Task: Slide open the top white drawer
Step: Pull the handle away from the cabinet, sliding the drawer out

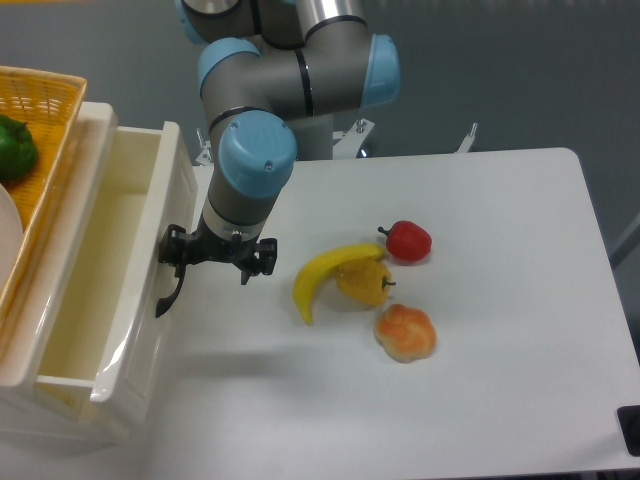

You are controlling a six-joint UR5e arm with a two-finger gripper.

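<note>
End effector (200, 262) beside top white drawer (150, 300) handle

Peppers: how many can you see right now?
3. A red pepper on the table right of the banana, a yellow pepper touching the banana, and a green pepper in the wicker basket; more may be hidden there.

Passage right of top white drawer (150, 300) being blocked by banana (330, 276), yellow pepper (364, 283), orange fruit (405, 333); near surface (500, 230) edge being left free.

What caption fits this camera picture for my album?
Robot pincer at the black handle of the pulled-out top white drawer, fruit beside it.
</note>
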